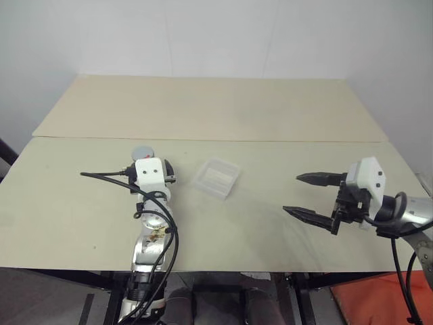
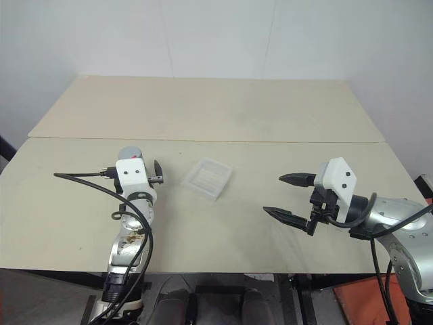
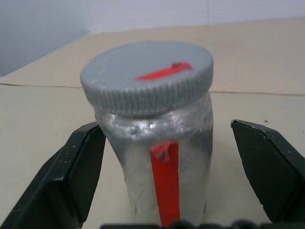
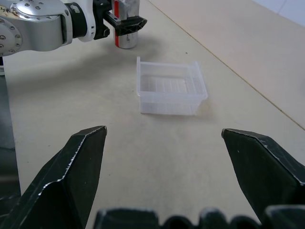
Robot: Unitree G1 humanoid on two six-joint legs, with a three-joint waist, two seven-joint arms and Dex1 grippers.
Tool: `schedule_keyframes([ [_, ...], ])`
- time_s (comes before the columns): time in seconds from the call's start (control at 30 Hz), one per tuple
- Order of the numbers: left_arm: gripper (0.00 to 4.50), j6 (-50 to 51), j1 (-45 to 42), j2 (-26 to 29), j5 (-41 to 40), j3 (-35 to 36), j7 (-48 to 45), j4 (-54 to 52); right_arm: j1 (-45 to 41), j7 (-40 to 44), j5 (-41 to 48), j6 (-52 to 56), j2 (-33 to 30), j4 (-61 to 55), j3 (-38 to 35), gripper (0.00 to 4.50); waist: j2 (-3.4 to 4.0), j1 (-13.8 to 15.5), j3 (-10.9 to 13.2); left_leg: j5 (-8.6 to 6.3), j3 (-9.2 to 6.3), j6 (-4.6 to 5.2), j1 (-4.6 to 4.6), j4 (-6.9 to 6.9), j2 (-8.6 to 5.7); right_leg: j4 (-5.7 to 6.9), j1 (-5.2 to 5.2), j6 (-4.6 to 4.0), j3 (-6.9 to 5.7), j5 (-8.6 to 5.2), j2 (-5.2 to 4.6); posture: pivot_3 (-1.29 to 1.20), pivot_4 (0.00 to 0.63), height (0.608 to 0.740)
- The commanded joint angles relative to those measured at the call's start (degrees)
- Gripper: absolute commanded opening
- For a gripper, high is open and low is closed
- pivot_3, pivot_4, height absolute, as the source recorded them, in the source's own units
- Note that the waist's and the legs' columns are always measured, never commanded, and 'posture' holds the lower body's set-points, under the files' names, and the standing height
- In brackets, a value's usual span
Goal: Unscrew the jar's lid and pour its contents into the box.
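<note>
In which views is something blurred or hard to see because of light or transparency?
Left wrist view: the jar and its lid sit slightly soft, the left gripper's fingers more blurred at the edges. Left eye view: the clear box nearly blends into the pale table. Right wrist view: the box casts only a faint shadow.

Clear plastic jar [image 3: 162,157] (ribbed grey lid [image 3: 147,76]), matt table [image 1: 270,223]

Worktop [image 1: 284,223]: pale beige, two panels meeting at a seam across the middle.
On the near panel the jar [image 3: 159,157] stands upright, lid [image 3: 147,76] on, toward the robot's left; the box [image 1: 216,178], clear and shallow, sits near the centre, apart from the jar. Far panel bare.
</note>
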Motion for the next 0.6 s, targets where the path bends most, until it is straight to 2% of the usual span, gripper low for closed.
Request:
schedule_keyframes([
  [0.03, 4.49, -2.8, -1.6, -0.1, 1.1, 0.0, 1.2, 0.6, 0.0, 0.4, 0.9, -1.6, -0.9, -1.7, -2.7, 4.5, 0.0, 0.0, 0.0, 0.0, 0.0, 0.0, -0.01, 0.0, 0.0, -0.01, 0.0, 0.0, 0.0, 0.0, 0.0, 0.0, 0.15, 0.74],
  [0.27, 4.49, -4.7, -3.1, 0.0, 1.2, 0.2, 2.1, 3.3, 0.3, 0.8, 1.1, -1.7, -1.0, -1.8, -2.8, 4.5, 0.0, 0.0, 0.0, 0.0, 0.0, 0.0, 0.0, 0.0, 0.0, 0.01, 0.0, 0.0, 0.0, 0.0, 0.0, 0.0, 0.15, 0.74],
  [0.37, 3.94, -5.1, -3.2, 0.3, 1.2, 0.3, 2.2, 3.7, 0.4, 0.9, 1.1, -1.8, -0.8, -1.9, -3.0, 4.5, 0.0, 0.0, 0.0, 0.0, 0.0, 0.0, -0.01, -0.01, 0.0, -0.01, -0.01, 0.0, 0.0, 0.0, 0.0, 0.0, 0.15, 0.74],
  [0.53, 2.45, -5.9, -3.5, 1.2, 0.9, 0.7, 1.7, 4.1, 0.6, 1.4, 1.5, -1.9, -0.6, -2.1, -3.5, 4.5, 0.0, 0.0, 0.0, 0.0, 0.0, -0.01, -0.01, 0.0, 0.0, 0.01, -0.01, 0.01, 0.0, 0.01, 0.0, 0.0, 0.15, 0.74],
  [0.6, 2.24, -6.6, -3.8, 1.8, 0.6, 0.9, 1.1, 4.2, 0.6, 1.3, 1.6, -1.8, -0.5, -2.3, -3.6, 4.5, 0.0, 0.0, 0.0, 0.0, 0.0, -0.01, -0.01, 0.0, 0.0, 0.01, -0.01, 0.01, 0.0, 0.0, 0.0, 0.0, 0.15, 0.74],
])
